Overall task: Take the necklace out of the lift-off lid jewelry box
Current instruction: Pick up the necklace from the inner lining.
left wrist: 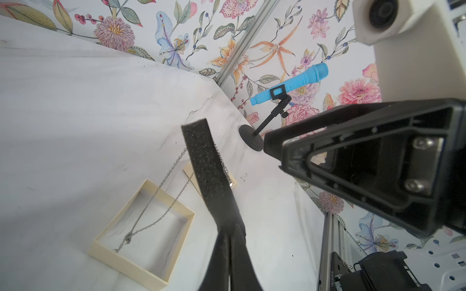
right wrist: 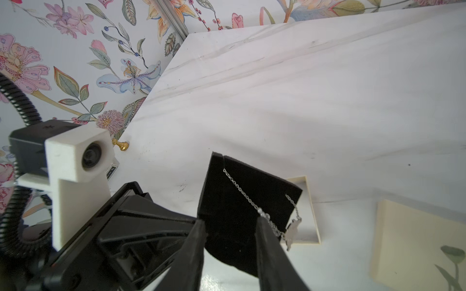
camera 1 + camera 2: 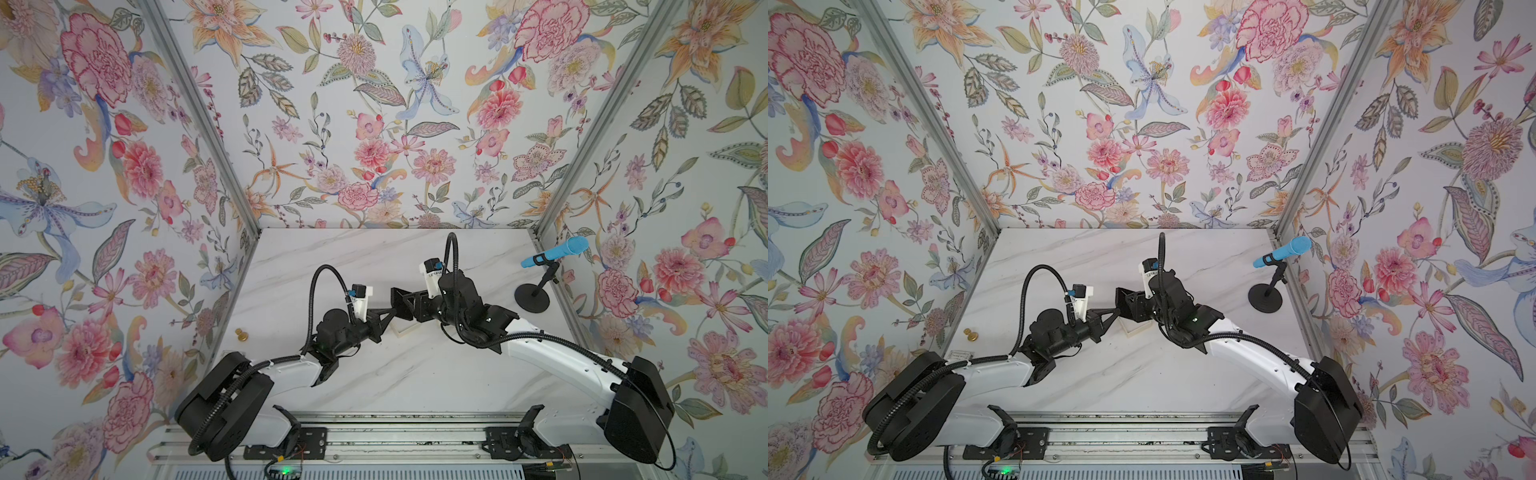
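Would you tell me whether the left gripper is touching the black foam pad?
Touching. The left wrist view shows the left gripper shut on one end of the foam pad, both fingers pressed against it.

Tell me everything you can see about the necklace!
The necklace is a thin silvery chain with a small flat silvery pendant. It stretches across a black foam pad, its pendant dangling off the pad's edge. Behind the pad, its long loop hangs above the open cream box. The left hand holds the pad up.
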{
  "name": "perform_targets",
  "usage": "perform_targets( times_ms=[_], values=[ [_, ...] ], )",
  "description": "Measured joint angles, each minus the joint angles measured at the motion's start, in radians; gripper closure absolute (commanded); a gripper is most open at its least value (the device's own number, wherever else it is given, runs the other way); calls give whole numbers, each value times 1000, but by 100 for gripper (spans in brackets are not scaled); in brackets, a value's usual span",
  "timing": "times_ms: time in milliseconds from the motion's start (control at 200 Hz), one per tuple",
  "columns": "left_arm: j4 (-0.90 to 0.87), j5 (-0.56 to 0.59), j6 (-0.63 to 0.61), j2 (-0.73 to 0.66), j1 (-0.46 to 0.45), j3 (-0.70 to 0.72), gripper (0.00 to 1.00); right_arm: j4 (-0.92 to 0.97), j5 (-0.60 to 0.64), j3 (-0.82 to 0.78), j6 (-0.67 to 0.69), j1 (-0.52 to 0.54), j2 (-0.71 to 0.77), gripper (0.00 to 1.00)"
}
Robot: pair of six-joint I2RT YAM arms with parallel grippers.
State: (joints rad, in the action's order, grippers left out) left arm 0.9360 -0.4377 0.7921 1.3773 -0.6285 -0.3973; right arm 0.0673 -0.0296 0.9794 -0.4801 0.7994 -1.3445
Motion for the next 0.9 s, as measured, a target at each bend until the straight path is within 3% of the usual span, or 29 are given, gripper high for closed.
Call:
perform_targets(
  times_ms=[145,350,490,901],
  values=[
    [-11,0,-8,-31,0,3,100,-5,-72,-12,13,-48,0,67],
    [-42,0,-27,-80,0,5,100,-42,-232,-132,-24,-214,27,48],
    [-61,0,-37,-104,0,5,100,-100,-337,-197,-75,-271,41,36],
    [-72,0,-37,-127,0,5,100,-433,-557,-276,-284,-282,-26,37]
  ],
)
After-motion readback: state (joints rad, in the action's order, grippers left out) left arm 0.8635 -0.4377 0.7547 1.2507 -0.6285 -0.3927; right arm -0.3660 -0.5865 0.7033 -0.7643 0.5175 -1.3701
